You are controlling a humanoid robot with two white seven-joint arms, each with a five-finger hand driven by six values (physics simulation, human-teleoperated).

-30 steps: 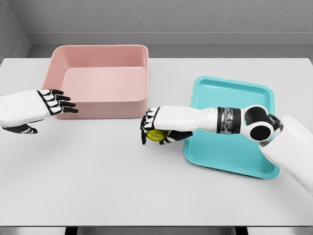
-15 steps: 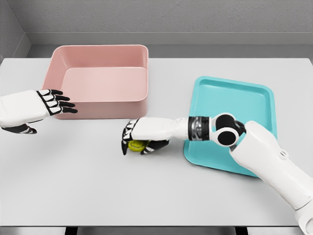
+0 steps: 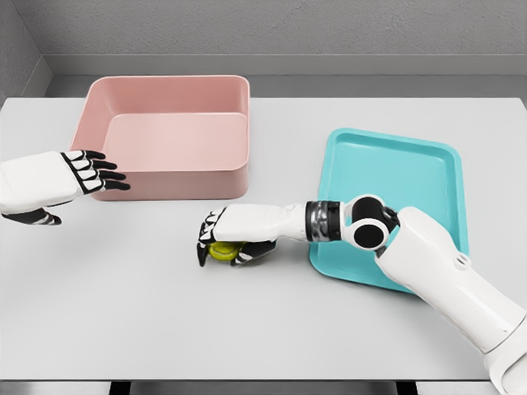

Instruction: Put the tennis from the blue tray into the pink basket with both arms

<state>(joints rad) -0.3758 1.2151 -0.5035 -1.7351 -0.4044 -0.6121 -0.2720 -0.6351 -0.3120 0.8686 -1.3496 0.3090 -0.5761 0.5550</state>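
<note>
My right hand [image 3: 221,244] reaches leftward across the table, its fingers curled over a yellow-green tennis ball [image 3: 222,250] that sits low at the tabletop, just in front of the pink basket [image 3: 169,136]. The blue tray [image 3: 395,206] lies to the right behind the forearm and holds nothing. At the far left my left hand [image 3: 92,173] hovers with fingers spread, beside the basket's front left corner, holding nothing.
The grey table [image 3: 165,321] stretches wide in front of the ball. The basket's front wall [image 3: 177,183] rises just behind the right hand. A grey wall runs behind the table's far edge.
The right hand has carried the ball leftward, away from the tray, and slightly lower toward the tabletop. The left hand has stayed in place.
</note>
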